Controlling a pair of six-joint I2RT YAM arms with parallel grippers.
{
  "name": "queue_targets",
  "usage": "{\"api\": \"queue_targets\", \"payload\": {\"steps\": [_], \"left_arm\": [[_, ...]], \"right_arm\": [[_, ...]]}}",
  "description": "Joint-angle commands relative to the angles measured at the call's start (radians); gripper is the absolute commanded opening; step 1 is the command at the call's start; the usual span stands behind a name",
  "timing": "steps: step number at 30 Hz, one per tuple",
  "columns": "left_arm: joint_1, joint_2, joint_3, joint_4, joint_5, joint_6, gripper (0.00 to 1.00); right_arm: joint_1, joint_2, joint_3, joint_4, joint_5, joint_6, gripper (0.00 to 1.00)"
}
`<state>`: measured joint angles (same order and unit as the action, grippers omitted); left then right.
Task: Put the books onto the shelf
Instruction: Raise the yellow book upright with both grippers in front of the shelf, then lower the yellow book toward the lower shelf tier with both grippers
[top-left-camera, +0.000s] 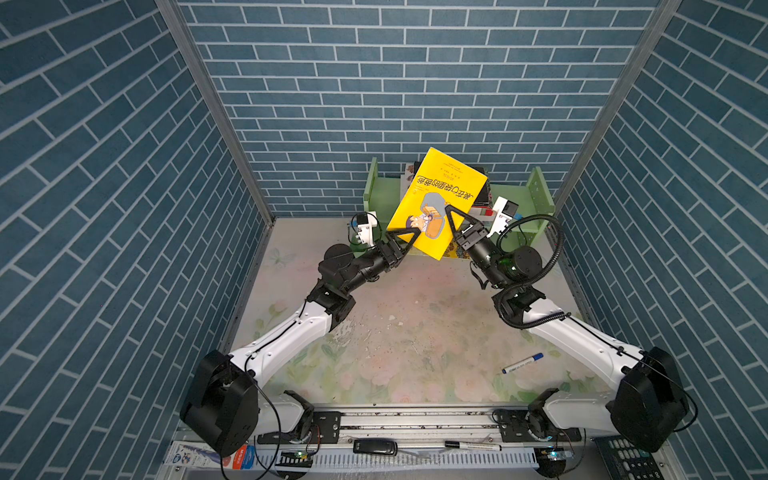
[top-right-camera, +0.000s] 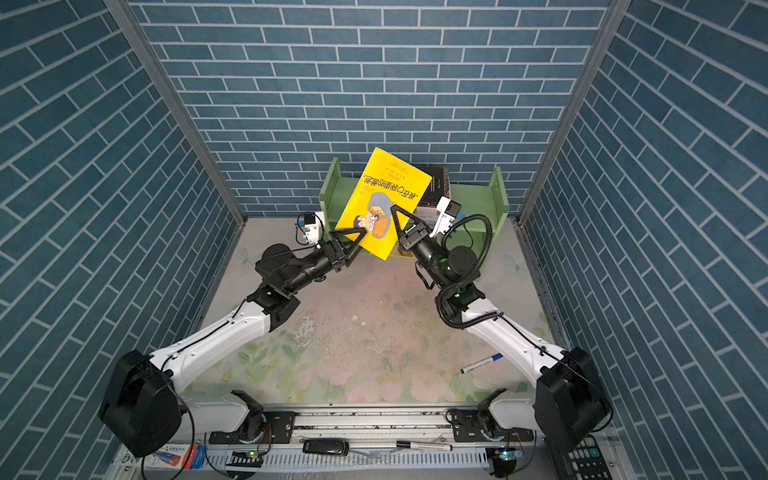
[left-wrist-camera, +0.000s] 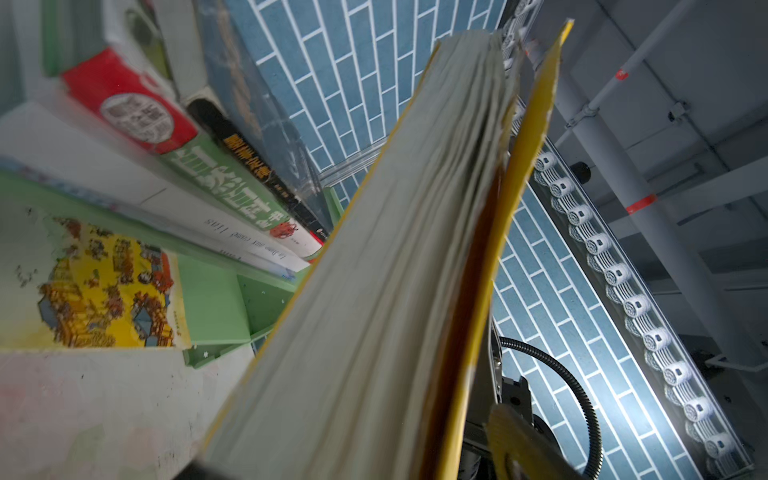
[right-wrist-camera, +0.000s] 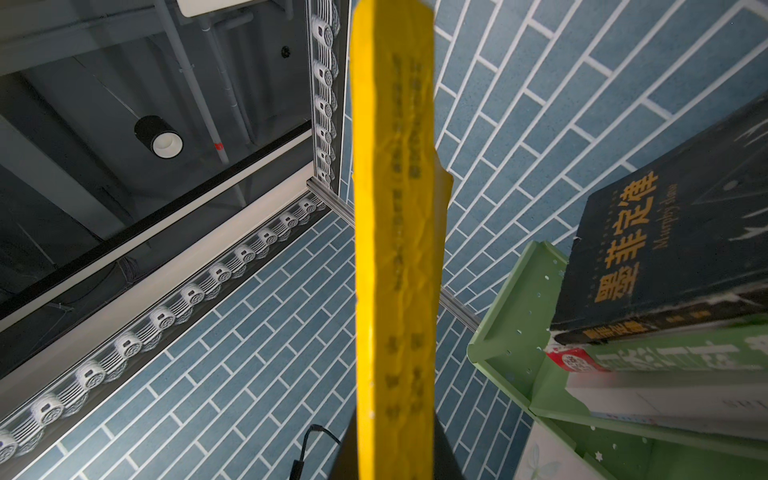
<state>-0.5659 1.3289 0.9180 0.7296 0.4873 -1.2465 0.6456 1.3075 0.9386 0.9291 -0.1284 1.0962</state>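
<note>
Nearest the lens, left wrist view: pale page block of the yellow cartoon-man paperback (left-wrist-camera: 374, 291), its front cover sprung away from the pages. The right wrist view shows its creased yellow spine, end-on. In both top views the book hangs tilted in the air in front of the light green wooden two-tier shelf (top-left-camera: 537, 195), clear of the floral tabletop (top-left-camera: 399, 324).

Right gripper (top-left-camera: 450, 212): clamped on the book's spine edge, one finger lying across the cover. Left gripper (top-left-camera: 409, 241): jaws straddle the lower corner; they do not pinch it yet; whether they are closing cannot be told.

Top tier carries a flat stack: black book with orange characters (right-wrist-camera: 665, 249) apparently uppermost, green one (left-wrist-camera: 224, 183) and white ones (left-wrist-camera: 249, 243) beneath. A yellow illustrated book (left-wrist-camera: 104, 286) lies flat by the shelf's foot; bottom tier or table, unclear.

Step judged: transfer, with the book being passed from the right gripper to the left. The next move likely calls for closing the left gripper on the book before the right one lets go. The loose cover could snag.
</note>
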Motion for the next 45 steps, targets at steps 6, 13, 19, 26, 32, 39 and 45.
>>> {"api": "queue_targets", "payload": {"steps": [6, 13, 19, 26, 32, 39, 45], "left_arm": [[-0.014, 0.034, 0.05, 0.184, -0.003, -0.025, 0.43], [-0.012, 0.05, 0.074, 0.219, 0.011, -0.032, 0.17], [0.028, 0.026, 0.165, 0.102, 0.174, 0.019, 0.12], [0.067, -0.009, 0.327, -0.298, 0.397, 0.179, 0.06], [0.122, -0.044, 0.315, -0.375, 0.511, 0.151, 0.03], [0.133, -0.076, 0.217, -0.384, 0.59, 0.081, 0.02], [0.132, -0.119, 0.124, -0.401, 0.629, 0.084, 0.02]], "right_arm": [[0.019, 0.029, 0.025, 0.184, 0.07, 0.074, 0.0], [0.029, 0.046, 0.034, 0.162, 0.051, 0.084, 0.0], [0.026, -0.025, 0.059, -0.073, -0.066, -0.029, 0.16], [-0.053, -0.207, 0.038, -0.467, -0.263, -0.175, 0.66], [-0.167, -0.416, -0.086, -0.627, -0.386, -0.18, 0.78], [-0.181, -0.523, -0.214, -0.651, -0.484, -0.125, 0.78], [-0.182, -0.535, -0.325, -0.604, -0.485, -0.024, 0.77]]}}
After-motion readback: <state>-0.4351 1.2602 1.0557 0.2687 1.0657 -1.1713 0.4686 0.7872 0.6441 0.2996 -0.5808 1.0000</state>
